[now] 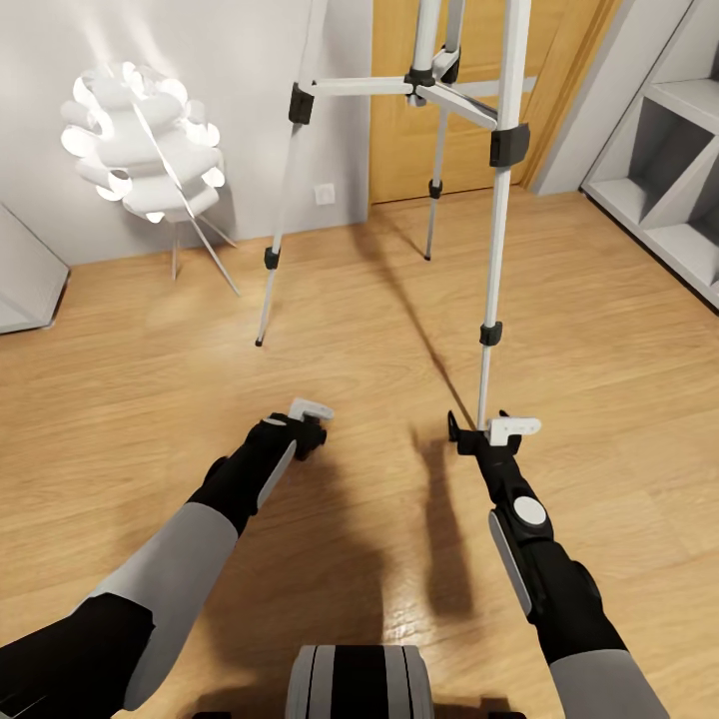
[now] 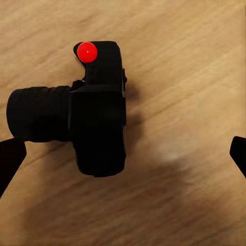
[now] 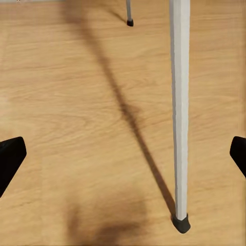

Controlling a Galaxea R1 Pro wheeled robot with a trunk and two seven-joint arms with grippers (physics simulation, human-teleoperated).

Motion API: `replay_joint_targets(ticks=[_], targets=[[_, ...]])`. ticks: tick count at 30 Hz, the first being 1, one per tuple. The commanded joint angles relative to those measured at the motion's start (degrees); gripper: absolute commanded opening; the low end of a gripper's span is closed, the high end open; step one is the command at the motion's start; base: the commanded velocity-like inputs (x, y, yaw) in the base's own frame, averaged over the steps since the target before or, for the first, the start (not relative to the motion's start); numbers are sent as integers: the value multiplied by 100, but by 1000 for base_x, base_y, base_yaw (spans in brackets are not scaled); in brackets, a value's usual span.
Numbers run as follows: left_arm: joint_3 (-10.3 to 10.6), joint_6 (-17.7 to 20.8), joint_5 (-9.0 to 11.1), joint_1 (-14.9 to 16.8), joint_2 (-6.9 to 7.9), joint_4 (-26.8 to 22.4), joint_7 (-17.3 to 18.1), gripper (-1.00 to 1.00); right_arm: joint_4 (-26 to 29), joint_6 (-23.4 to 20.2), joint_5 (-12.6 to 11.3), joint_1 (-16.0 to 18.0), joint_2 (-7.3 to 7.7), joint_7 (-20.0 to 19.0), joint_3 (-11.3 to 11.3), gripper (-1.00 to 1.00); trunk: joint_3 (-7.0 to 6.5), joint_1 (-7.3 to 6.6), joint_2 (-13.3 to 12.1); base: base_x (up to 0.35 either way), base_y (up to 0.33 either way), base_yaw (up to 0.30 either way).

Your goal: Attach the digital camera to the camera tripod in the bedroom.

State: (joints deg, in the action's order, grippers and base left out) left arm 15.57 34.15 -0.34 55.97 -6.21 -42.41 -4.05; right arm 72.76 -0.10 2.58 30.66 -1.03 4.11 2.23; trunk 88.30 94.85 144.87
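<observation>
The left pincer (image 2: 123,154), spread wide, hovers over the matte black digital camera (image 2: 77,115) lying on the grained wood floor (image 1: 350,330). The right pincer (image 3: 123,154), likewise spread, faces the camera tripod (image 1: 494,250) and its smooth silver-white leg.

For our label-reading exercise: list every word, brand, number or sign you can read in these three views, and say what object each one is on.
None: no view shows any readable text.
The digital camera on the wood floor is plain black, with only a red button and no brand mark.
The camera tripod has bare silver legs and black joints, without lettering.
The wall socket beside the door is too small to show any marking.
</observation>
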Motion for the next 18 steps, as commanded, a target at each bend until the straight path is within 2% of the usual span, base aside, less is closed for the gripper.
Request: replay_joint_targets(ticks=[1, 7, 18], targets=[[17, 28, -1, 2, 3, -6, -25, 100, 14, 0, 26, 2, 6, 36, 8, 100, 3, -1, 1, 0, 0, 0], [17, 27, -1, -6, 5, -5, -25, 100, 34, -4, 25, 2, 14, 37, 8, 100, 3, -1, 1, 0, 0, 0], [17, 23, -1, -7, 5, -7, -25, 100, 33, -7, 31, 2, 15, 43, 12, 100, 247, 27, 16, 0, 0, 0]])
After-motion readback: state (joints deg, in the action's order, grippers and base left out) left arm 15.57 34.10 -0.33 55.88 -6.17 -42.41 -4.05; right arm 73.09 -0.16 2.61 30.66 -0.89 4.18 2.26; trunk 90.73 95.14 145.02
